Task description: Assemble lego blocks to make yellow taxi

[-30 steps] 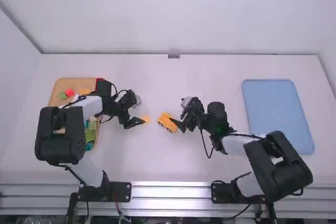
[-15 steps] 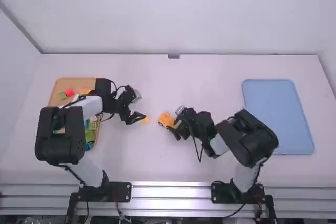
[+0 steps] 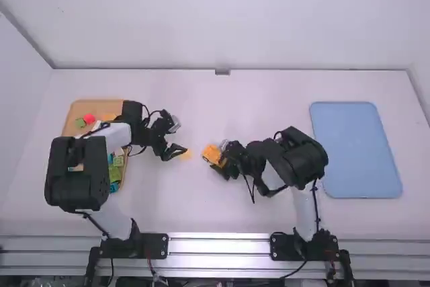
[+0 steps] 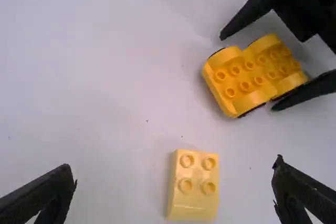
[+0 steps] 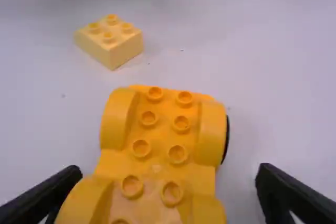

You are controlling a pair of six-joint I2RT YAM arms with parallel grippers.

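Note:
My left gripper [image 3: 176,153] is open low over the table, beside a pale yellow brick [image 3: 187,154]. In the left wrist view that four-stud brick [image 4: 193,184] lies ahead, between the spread fingers of the left gripper [image 4: 173,166]. The orange-yellow wheeled car base [image 3: 211,154] stands studs up near the table's middle, with my right gripper [image 3: 226,162] at its right end. In the right wrist view the car base [image 5: 157,145] lies between the open fingers of the right gripper [image 5: 167,170], with a gap at its wheel side; its near end is cut off.
A wooden tray [image 3: 77,109] of coloured blocks sits at the left, partly under the left arm. A blue tray [image 3: 356,149] lies at the right. Bare table [image 3: 201,210] stretches between the arm bases and the blocks.
The right arm has swung inward and its gripper has moved left to the car base, its fingers now around the right end. The left arm has stayed nearly still.

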